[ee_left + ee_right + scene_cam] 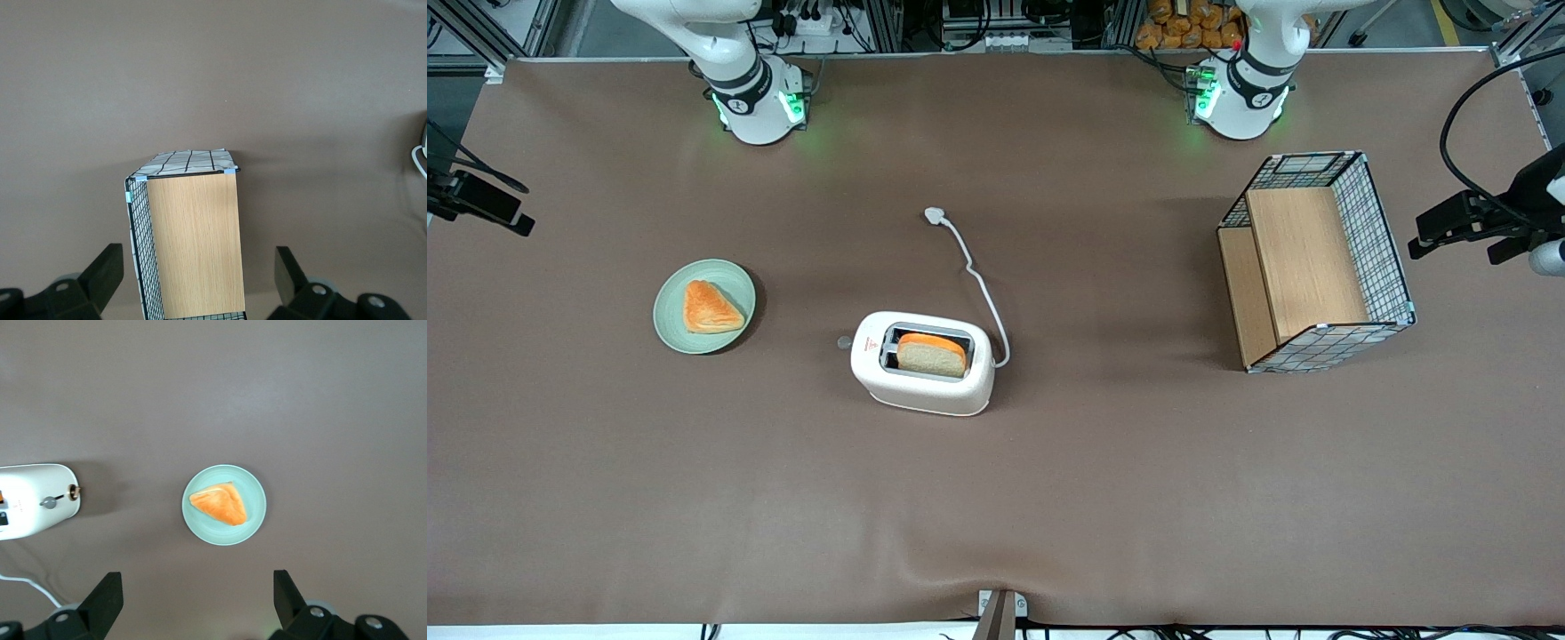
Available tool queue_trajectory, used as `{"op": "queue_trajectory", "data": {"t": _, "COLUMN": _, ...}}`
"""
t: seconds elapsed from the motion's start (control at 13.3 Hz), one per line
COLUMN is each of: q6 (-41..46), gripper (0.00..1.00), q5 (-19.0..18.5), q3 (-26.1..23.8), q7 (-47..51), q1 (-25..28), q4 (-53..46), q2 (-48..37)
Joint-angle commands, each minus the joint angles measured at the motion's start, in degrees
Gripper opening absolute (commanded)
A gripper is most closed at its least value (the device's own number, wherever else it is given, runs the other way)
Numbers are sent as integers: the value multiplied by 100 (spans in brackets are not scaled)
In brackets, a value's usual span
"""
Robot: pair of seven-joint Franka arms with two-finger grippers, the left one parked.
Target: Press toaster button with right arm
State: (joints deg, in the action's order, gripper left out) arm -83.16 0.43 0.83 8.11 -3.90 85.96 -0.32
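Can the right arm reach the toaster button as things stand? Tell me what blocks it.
Probably yes. The gripper, fingers open, hangs above the plate. The toaster button juts from the toaster end facing that plate, bare mat between them.

Even, bright overhead light; all three views are sharp. The toaster (923, 363) and wire basket (1316, 262) cast soft short shadows on the matte brown table (694, 498) (no glare). Green lamps glow at both arm bases.
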Motion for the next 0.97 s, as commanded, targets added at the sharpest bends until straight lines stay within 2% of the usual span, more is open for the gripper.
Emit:
{"op": "queue_trajectory", "data": {"t": 0.0, "q6": 343, "gripper": 100, "q5": -201, "q3": 23, "q7": -309, "q1": 65, "q4": -263, "q2": 58}}
{"op": "queue_trajectory", "data": {"t": 0.45, "q6": 502, "gripper": 100, "q5": -157, "q3": 31, "q7": -846, "q1": 65, "q4": -281, "q2": 41}}
{"op": "queue_trajectory", "data": {"t": 0.9, "q6": 555, "gripper": 100, "q5": -157, "q3": 31, "q7": -846, "q1": 65, "q4": -281, "q2": 41}}
